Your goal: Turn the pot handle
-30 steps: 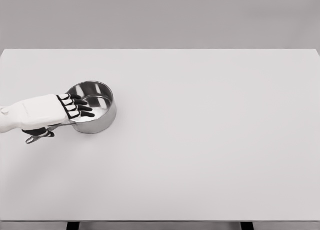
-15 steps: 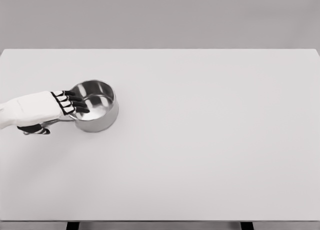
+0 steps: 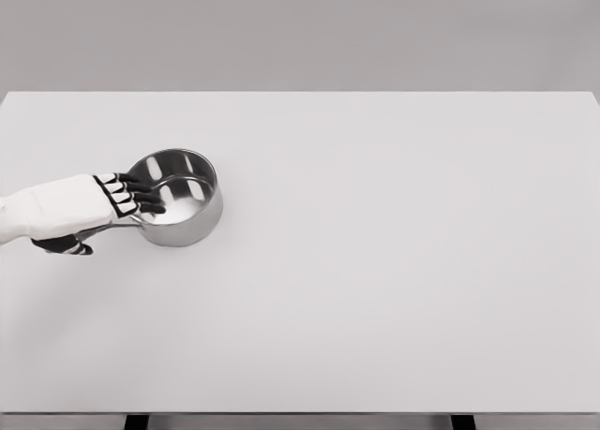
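Item: pot [image 3: 178,198]. Steel, open, upright on the counter [image 3: 394,261], toward the left side and somewhat back from the middle. I see nothing inside it but reflections.

Item: handle [image 3: 120,228]. Runs from the pot's near-left wall out toward the left edge; only a short dark sliver shows below the knuckles.

Item: left robot hand [image 3: 94,210]. Arm enters from the left edge. Palm down over the handle, dark fingers [image 3: 141,194] reaching across the pot's left rim. I cannot tell whether it is clamped on the handle or merely resting on it.

Change noted: a second ago the handle slanted toward the lower left, its looped end showing below the wrist. Half a second ago it had swung up to point more nearly straight left, and the pot had edged slightly right and back. Since then I log almost no movement of pot or hand.

Reading: I judge most of the turn made, with the motion now settling or paused. Whether the wanted angle is reached I cannot say.

Obscured: the handle's length and tip, under the palm; the thumb, only a dark patch below the wrist [image 3: 64,245]; any contact between fingertips and rim.

Right robot hand: not in view.
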`<state>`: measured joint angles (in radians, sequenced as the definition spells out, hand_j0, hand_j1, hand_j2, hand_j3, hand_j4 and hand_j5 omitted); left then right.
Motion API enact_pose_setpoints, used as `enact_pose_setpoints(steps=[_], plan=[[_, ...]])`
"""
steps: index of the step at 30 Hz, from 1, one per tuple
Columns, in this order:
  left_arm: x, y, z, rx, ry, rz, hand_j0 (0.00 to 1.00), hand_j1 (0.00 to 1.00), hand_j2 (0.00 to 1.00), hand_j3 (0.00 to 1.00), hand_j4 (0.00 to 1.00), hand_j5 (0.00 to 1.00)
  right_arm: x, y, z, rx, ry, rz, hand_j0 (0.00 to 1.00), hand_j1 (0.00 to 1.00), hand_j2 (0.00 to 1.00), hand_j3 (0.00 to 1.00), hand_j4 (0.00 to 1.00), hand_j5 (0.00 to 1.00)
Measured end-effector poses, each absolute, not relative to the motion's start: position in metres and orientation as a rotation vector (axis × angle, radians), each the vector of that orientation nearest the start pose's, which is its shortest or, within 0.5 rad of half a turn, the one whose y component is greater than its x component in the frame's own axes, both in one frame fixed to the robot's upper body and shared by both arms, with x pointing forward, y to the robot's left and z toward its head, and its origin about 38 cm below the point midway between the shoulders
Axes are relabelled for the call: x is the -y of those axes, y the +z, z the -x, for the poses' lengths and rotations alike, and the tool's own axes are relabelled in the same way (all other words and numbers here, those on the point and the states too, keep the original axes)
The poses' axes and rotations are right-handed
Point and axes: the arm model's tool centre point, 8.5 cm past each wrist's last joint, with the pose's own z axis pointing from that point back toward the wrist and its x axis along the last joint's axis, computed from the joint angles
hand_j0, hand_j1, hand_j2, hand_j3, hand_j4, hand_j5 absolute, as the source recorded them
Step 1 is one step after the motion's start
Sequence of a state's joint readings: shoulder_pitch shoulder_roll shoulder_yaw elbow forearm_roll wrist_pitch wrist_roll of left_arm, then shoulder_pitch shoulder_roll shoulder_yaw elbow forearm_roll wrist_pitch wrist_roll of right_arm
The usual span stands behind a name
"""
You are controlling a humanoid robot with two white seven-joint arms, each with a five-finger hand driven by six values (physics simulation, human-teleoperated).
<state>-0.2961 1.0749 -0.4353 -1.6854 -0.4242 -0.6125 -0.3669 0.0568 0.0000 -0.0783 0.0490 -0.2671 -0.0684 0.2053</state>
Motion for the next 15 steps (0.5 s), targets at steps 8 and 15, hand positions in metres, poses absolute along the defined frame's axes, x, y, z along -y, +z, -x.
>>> enact_pose_setpoints(steps=[8,15], plan=[[-0.3593,0.2077,-0.3608,1.372,-2.106,-0.466,1.0,1.0,1.0,1.0,1.0,1.0,0.256,-0.2592,0.0417,0.013,-0.346,-0.091,1.0,1.0,1.0,1.0,1.0,1.0],[-0.362,0.209,-0.3613,1.373,-2.096,-0.476,1.0,1.0,1.0,1.0,1.0,1.0,0.256,-0.2592,0.0416,0.013,-0.346,-0.091,1.0,1.0,1.0,1.0,1.0,1.0]])
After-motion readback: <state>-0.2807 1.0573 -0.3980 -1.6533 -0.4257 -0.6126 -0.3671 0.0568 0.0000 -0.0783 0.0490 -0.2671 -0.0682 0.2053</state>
